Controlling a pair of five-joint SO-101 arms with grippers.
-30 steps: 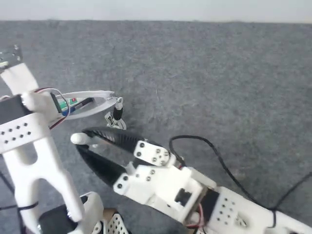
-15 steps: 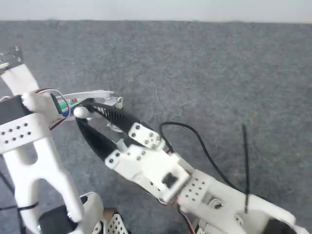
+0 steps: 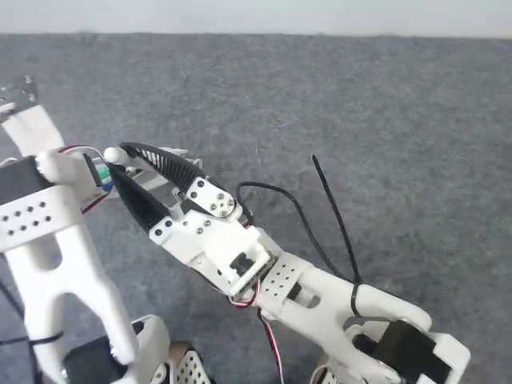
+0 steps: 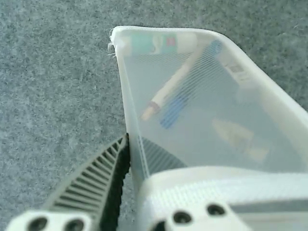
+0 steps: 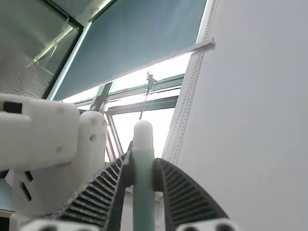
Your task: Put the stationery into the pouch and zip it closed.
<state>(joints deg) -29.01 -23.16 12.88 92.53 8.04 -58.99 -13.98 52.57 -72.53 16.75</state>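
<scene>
The translucent mesh pouch (image 4: 202, 110) hangs from my left gripper (image 4: 132, 154), which is shut on its side edge; several pens (image 4: 168, 91) lie inside under the zip rim. In the high view the pouch (image 3: 172, 151) sits at the left beside the left arm (image 3: 48, 208). My right gripper (image 3: 120, 164) is shut on a white pen (image 3: 114, 154), whose tip is at the pouch's end next to the left arm. In the right wrist view the pen (image 5: 143, 139) stands up between the black fingers (image 5: 113, 183) of the right gripper (image 5: 143, 161).
Grey carpet (image 3: 360, 104) covers the table, open to the back and right. A black cable (image 3: 332, 216) loops up from the right arm. The left arm's white body (image 5: 43, 149) stands close beside the right gripper.
The right gripper has swung back and slightly to the left with the pen, from in front of the pouch to the pouch's end by the left arm. The left arm has kept still.
</scene>
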